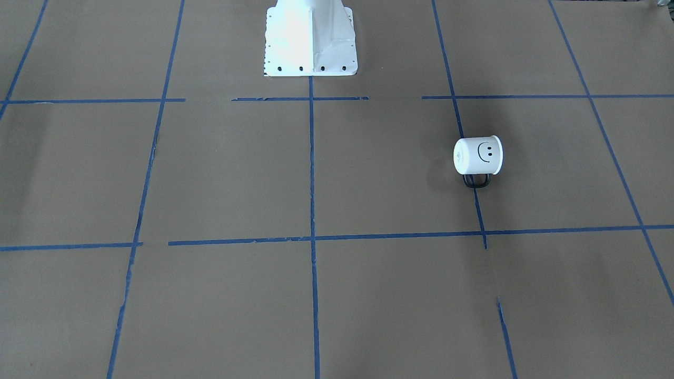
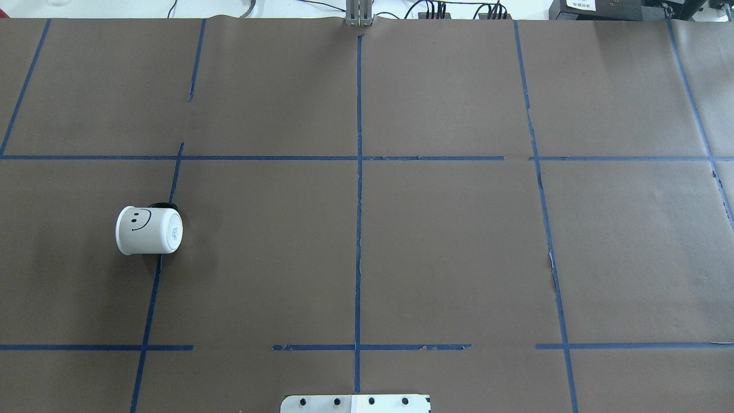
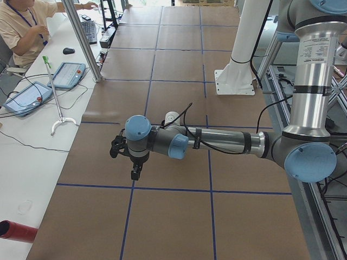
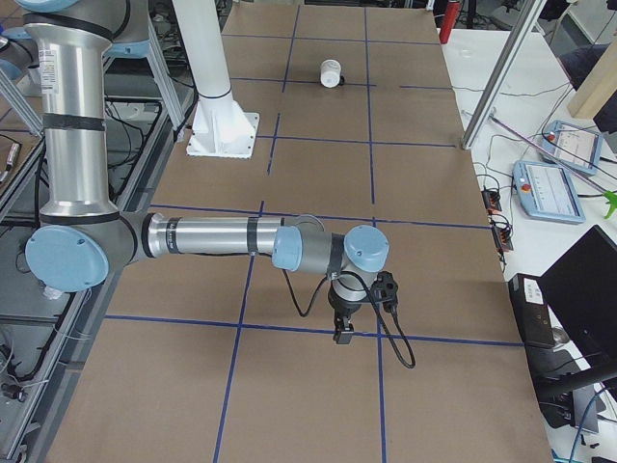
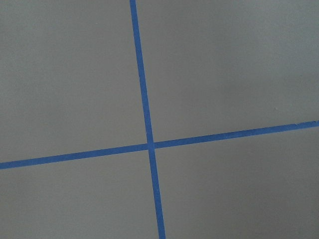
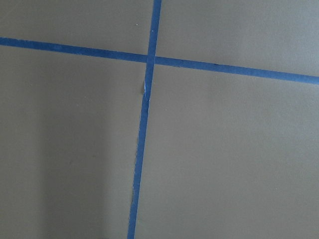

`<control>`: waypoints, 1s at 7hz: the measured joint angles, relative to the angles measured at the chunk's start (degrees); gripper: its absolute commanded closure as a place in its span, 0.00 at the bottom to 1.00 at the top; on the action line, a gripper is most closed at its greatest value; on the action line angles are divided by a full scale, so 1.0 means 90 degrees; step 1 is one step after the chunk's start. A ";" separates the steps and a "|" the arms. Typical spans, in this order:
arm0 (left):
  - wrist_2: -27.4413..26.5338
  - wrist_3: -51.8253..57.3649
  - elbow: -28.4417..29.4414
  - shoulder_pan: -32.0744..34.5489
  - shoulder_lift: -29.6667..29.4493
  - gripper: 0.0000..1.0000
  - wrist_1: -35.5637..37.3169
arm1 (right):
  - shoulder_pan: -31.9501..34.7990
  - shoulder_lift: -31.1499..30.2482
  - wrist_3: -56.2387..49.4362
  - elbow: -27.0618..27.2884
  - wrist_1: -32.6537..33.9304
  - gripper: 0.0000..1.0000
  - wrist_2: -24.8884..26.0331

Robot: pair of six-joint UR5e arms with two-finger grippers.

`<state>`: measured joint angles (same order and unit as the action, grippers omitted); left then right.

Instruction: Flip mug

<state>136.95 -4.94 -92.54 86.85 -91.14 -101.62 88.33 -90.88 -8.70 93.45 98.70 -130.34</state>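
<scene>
One smooth, white, cylindrical, smiley-faced, black-handled mug (image 2: 146,231) lies sideways at nine o'clock overhead on the matte brown paper-covered table (image 2: 447,258). For the left gripper (image 3: 134,174) and right gripper (image 4: 342,334), open or closed cannot be told.

White mug (image 1: 476,159) with black smiley (image 1: 485,151) on blue-gridded brown table (image 1: 210,173).

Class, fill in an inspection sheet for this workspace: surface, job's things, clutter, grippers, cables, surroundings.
surface: brown paper, blue tape grid.
job's things: mug on its side across a tape line, base towards the table's middle, handle towards the operators.
clutter: nothing seen.
grippers: left gripper and right gripper hang over the paper, apart from the mug; open or shut unclear.
cables: black cable loops from the right wrist.
surroundings: seated operator, teach pendant on a side table.
</scene>
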 measured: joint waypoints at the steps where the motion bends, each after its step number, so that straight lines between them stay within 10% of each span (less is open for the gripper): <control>1: 0.0266 -0.0005 0.0001 -0.0002 0.0028 0.00 -0.0026 | 0.0000 0.0000 0.0000 0.0000 0.0002 0.00 0.0000; 3: 0.0524 -0.0295 -0.0101 -0.0001 0.0545 0.00 -0.0924 | 0.0000 0.0000 0.0000 -0.0002 0.0002 0.00 0.0000; 7: 0.0459 -0.4526 0.0602 -0.0429 0.1496 0.00 -0.6218 | 0.0000 0.0000 0.0000 -0.0002 0.0000 0.00 0.0000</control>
<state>141.08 -45.67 -87.12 82.99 -77.68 -157.58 88.33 -90.88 -8.70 93.43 98.70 -130.34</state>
